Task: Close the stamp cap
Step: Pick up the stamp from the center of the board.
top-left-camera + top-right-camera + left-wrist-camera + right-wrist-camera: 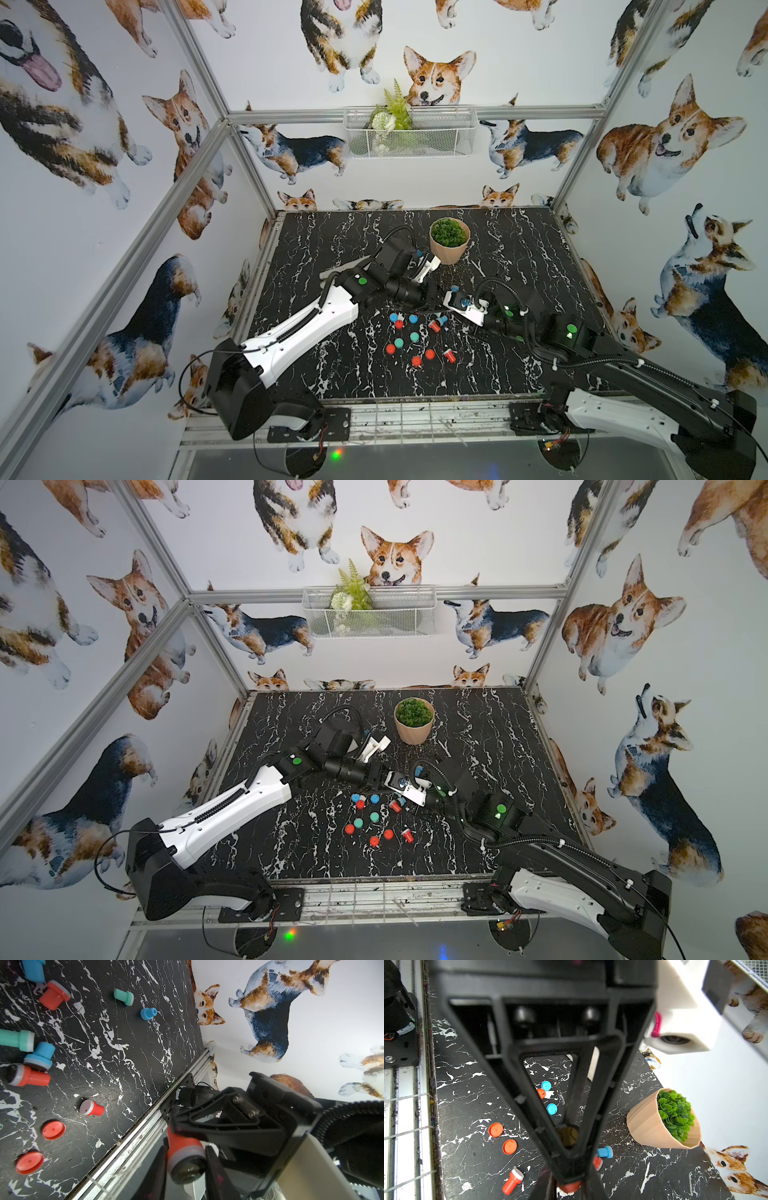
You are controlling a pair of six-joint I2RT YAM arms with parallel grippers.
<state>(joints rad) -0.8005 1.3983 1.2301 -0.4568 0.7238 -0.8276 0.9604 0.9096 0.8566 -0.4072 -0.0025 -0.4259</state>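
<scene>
We found the left tool (188, 1169) clamped on the red stamp (184, 1147), gripping it at its white-ringed end with the dark face bare. The right tool (569, 1191) was closed too, its fingers together on a red piece that looked to us like the same stamp's narrow end. Both tools met above the middle of the table (519, 257), between the potted plant (449, 241) and the scatter of loose stamps (91, 1108) and red caps (53, 1130) lying on it.

The black marbled desk (536, 266) carries a potted plant (449, 241) near its back. Red, blue and teal stamps (449, 356) and caps (429, 354) lie scattered mid-desk.
</scene>
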